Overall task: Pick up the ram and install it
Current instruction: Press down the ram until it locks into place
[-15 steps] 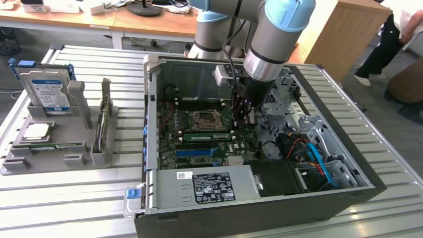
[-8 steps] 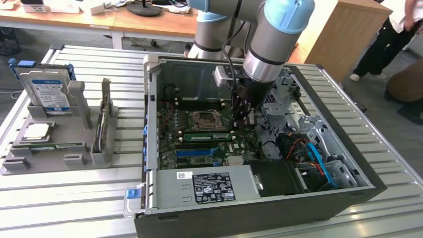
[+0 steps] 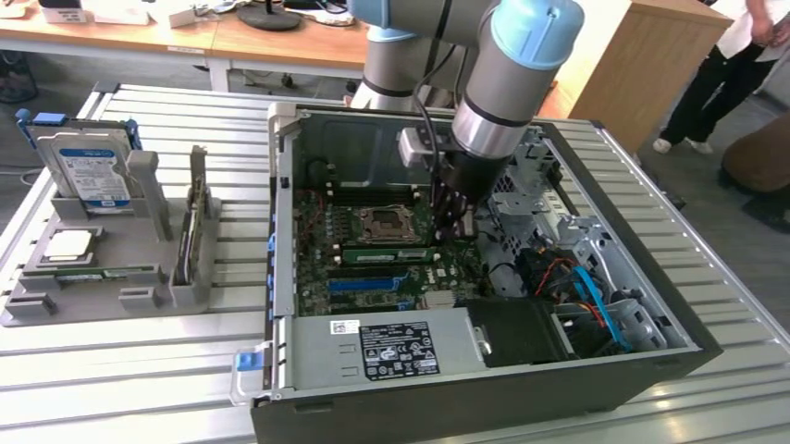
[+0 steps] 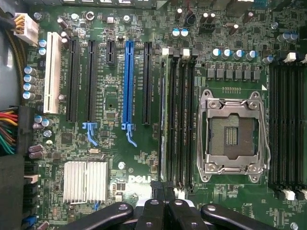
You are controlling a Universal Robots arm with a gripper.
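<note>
A ram [image 3: 385,254], a narrow green stick, stands in a memory slot of the motherboard inside the open computer case [image 3: 281,231], just in front of the empty processor socket [image 3: 385,220]. From the wrist view it is an edge-on green strip, the ram [image 4: 163,120], in the outermost of the black slots beside the socket [image 4: 232,136]. My gripper [image 3: 458,227] is down inside the case at the exterior view's right end of that stick. Its black fingers [image 4: 153,208] are shut together over the end of the slot row, gripper [image 4: 164,203]. Nothing shows between them.
A grey holder [image 3: 25,310] on the exterior view's left carries a silver hard drive [image 3: 87,171], a square processor chip [image 3: 70,244] and another green stick [image 3: 99,274]. Cables and drive bays [image 3: 580,277] crowd the case's right side. The power supply [image 3: 395,347] lies in front. A person [image 3: 716,65] stands behind.
</note>
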